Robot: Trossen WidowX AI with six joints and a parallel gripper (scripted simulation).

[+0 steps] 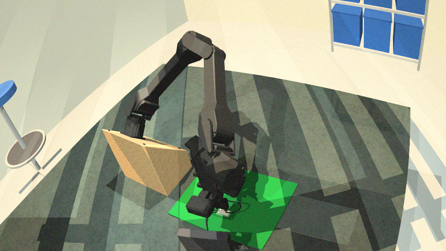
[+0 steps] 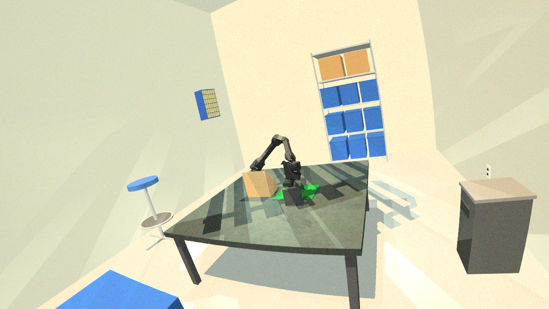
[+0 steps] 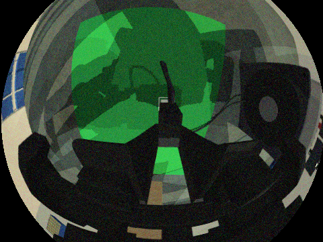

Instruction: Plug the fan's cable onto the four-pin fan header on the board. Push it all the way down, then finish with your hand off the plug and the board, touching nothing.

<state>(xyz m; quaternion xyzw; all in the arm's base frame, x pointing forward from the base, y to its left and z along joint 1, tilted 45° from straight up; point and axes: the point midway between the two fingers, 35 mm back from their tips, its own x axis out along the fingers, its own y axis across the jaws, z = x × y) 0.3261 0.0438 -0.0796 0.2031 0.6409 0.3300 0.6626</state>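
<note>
"Starting at the hand, what's it doing?"

"The gripper (image 1: pixel 222 203) (image 2: pixel 288 184) (image 3: pixel 167 128) is closed on the black plug (image 3: pixel 169 114), just over the white header (image 1: pixel 224 214) (image 3: pixel 163 100) on the green board (image 1: pixel 280 187) (image 2: pixel 312 188) (image 3: pixel 91 50). I can't tell whether it's pushed all the way down."

"And how does the plug look?"

"Dark and blocky, hiding part of the header from the wrist camera. A black cable (image 1: pixel 240 206) (image 3: pixel 167 75) rises from it and loops in the top view. If there's lettering on it, it's too small and dark for me."

"What's nearby?"

"The fan (image 1: pixel 202 238) (image 2: pixel 292 195) (image 3: pixel 276 87), a dark square with a paler round hub, stands upright by the board's edge. Across from it, the arm (image 1: pixel 215 81) (image 2: pixel 285 146) is mounted on a tan block (image 1: pixel 155 165) (image 2: pixel 259 184), all of it on the table (image 2: pixel 268 226)."

"Any containers farther out?"

"A rack (image 1: pixel 332 46) (image 2: pixel 345 77) by the wall: two orange boxes (image 2: pixel 357 62) on top, then three rows of blue bins (image 1: pixel 346 29) (image 2: pixel 353 121), three to a row. I can't see what's inside them. On the left wall hangs a blue cabinet (image 2: pixel 211 103) with rows of yellowish compartments, too small to read."
</note>
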